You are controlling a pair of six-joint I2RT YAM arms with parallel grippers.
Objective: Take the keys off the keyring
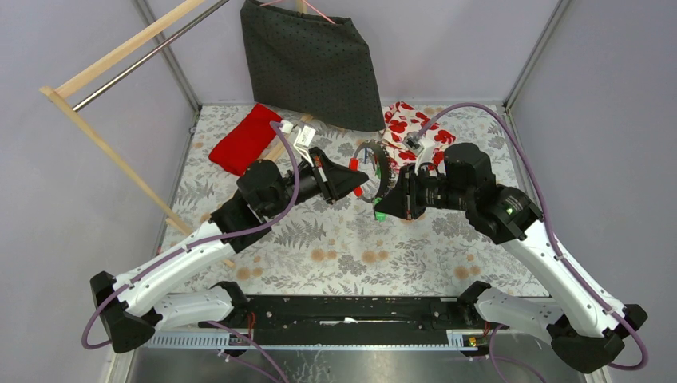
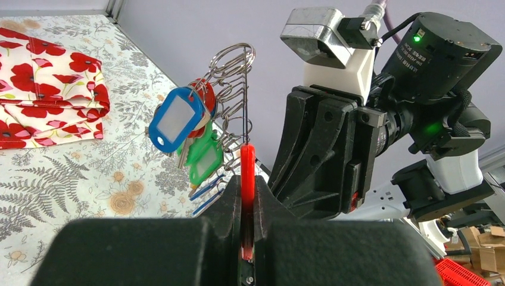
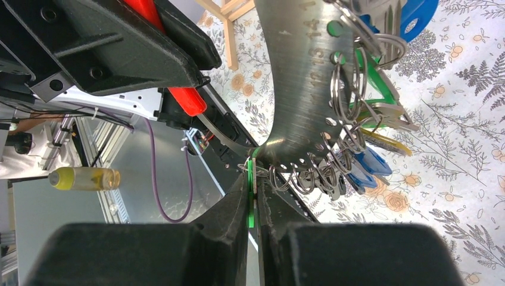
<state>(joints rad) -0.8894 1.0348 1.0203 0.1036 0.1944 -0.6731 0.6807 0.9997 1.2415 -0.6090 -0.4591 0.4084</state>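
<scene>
Pinching one red handle [image 2: 248,179], one green key [image 3: 250,205]; one keyring [image 3: 298,89] aloft.

Background stuff on and around the leafy patterned table cover [image 1: 335,247]

So there's a folded bright red cloth [image 1: 243,140] at the back left. A folded white cloth with red poppies [image 1: 403,120] sits at the back right, both lying flat on the cover. Between them a dark grey dotted fabric piece [image 1: 311,64] hangs down at the back wall, its bottom edge reaching the table. A pale wooden rack frame [image 1: 120,52] leans in from the left with a grey metal rod [image 1: 152,56] running alongside its top bar. Off the table: a small yellow bottle standing upright, a red plastic crate [image 2: 461,275] and some brown cardboard boxes [image 2: 491,256].
</scene>
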